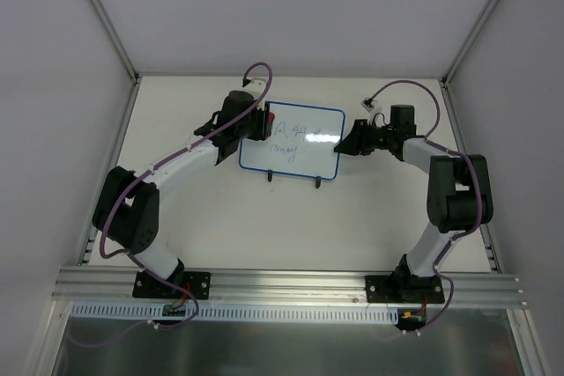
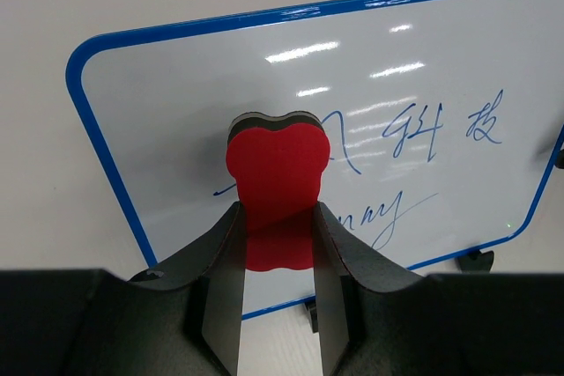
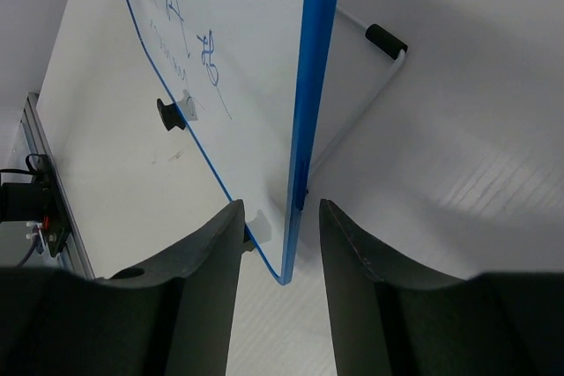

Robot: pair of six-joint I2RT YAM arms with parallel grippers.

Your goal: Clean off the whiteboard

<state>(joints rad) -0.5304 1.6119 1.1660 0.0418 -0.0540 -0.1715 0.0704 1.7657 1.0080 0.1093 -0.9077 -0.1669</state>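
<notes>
Left gripper [image 2: 278, 226] is pinched tight on the red eraser [image 2: 278, 160], dark layer turned toward the whiteboard [image 2: 176, 103], so it's lined up to wipe. The eraser sits over the left part of the board, right next to the blue handwriting [image 2: 423, 129]; can't tell if it's actually touching. Right gripper [image 3: 280, 209] is spread, one jaw on each side of the board's right blue edge with gaps showing, so no pinch. My guess is it's there to steady the board, since it only leans on a thin wire stand [image 3: 370, 85]. The board stands far-middle on the table [image 1: 264, 235], between both arms, nothing wiped.
</notes>
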